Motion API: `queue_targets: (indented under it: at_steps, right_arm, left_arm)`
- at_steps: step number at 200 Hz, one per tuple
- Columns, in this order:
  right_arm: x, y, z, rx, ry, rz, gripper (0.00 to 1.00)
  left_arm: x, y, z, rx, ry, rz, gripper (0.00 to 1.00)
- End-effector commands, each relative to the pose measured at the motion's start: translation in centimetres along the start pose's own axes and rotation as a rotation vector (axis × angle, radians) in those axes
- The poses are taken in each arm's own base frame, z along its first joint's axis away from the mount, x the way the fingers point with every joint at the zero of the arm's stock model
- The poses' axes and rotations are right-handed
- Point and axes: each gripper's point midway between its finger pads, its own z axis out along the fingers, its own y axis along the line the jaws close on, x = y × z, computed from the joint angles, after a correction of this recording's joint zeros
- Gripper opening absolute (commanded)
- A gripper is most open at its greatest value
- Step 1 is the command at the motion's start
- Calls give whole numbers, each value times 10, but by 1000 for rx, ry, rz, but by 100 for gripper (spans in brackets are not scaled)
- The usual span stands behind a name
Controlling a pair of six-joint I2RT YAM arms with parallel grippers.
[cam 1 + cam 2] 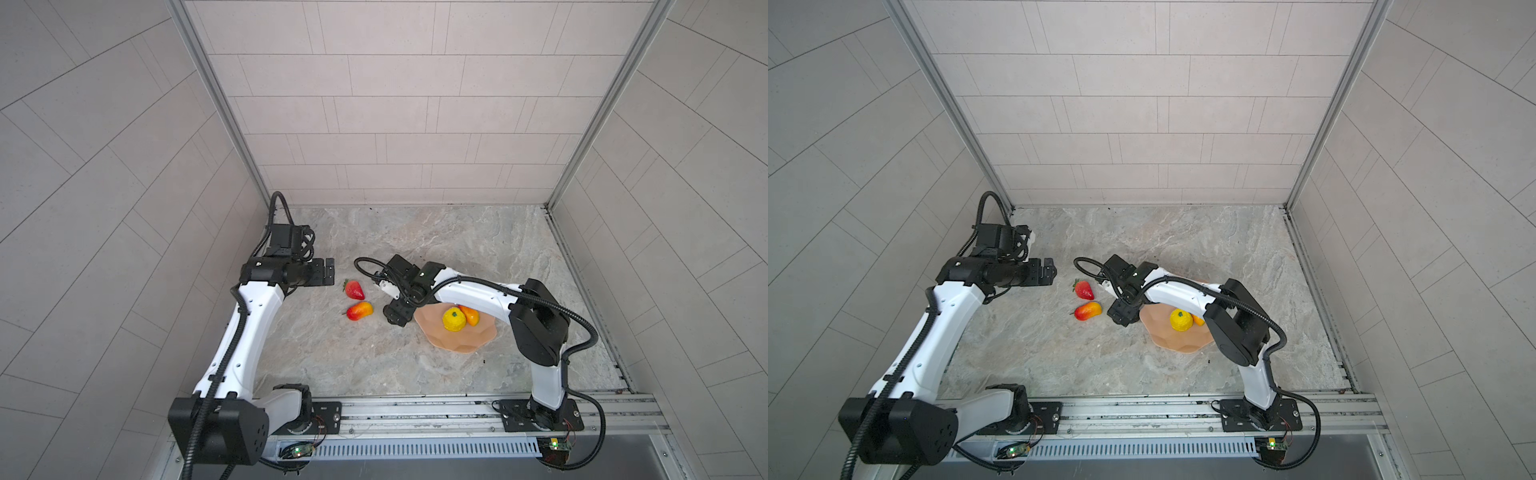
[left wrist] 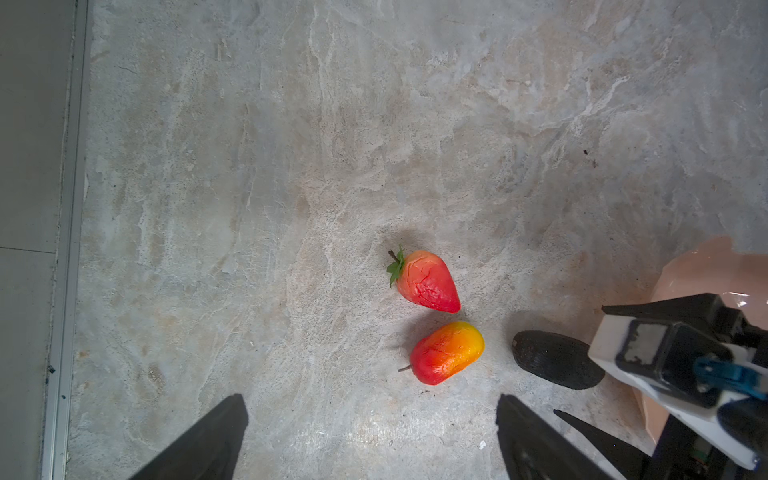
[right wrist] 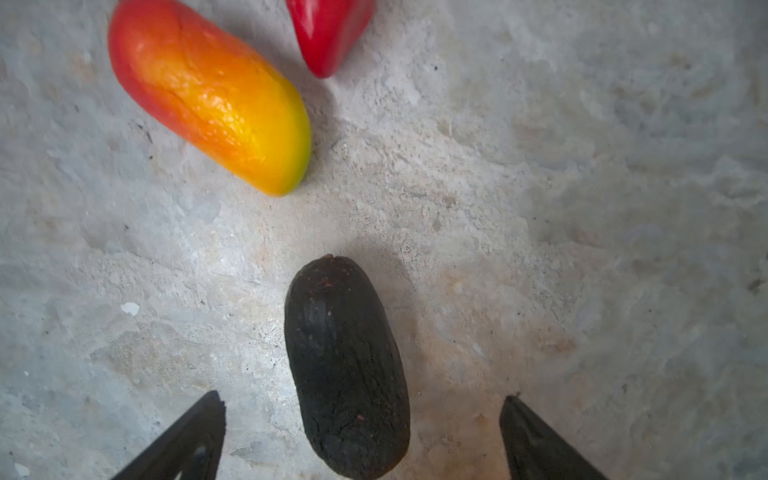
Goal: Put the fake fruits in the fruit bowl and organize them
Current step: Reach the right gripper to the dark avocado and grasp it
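Avocado point(image 3: 347, 370) inside spread right pincer point(image 3: 363, 400), mango point(image 3: 208, 95), strawberry point(image 3: 328, 33) close beside

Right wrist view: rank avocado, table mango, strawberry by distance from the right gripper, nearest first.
1. Avocado: lies on the table between the open jaws of the right gripper, clear of both.
2. Mango: on the table beyond the dark fruit's far end, off to one side.
3. Strawberry: farthest, just past the orange fruit; only its tip shows.

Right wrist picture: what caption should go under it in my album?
Open right tool lined up on the avocado lying on the table, mango and strawberry just beyond.
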Motion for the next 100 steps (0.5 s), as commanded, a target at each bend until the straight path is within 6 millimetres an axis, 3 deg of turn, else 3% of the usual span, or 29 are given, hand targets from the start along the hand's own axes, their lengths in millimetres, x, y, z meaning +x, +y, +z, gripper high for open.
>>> queue_targets:
  at_steps: [1,41,56,71,100]
  right_arm:
    - [2,10,9,-41,27,-32,80]
    - [15,16,34,-49,95,-39,65]
    - [15,16,36,-45,97,-38,54]
    - [12,16,30,-37,81,-38,38]
    - [-5,19,0,-28,8,-49,30]
  left_arm:
    - [1,2,-2,-10,3,17,100]
    - [1,2,-2,-10,4,16,100]
    - [1,2,-2,-10,4,15,100]
    - [0,2,-2,-10,4,16,100]
    - [1,2,-1,-12,6,17,100]
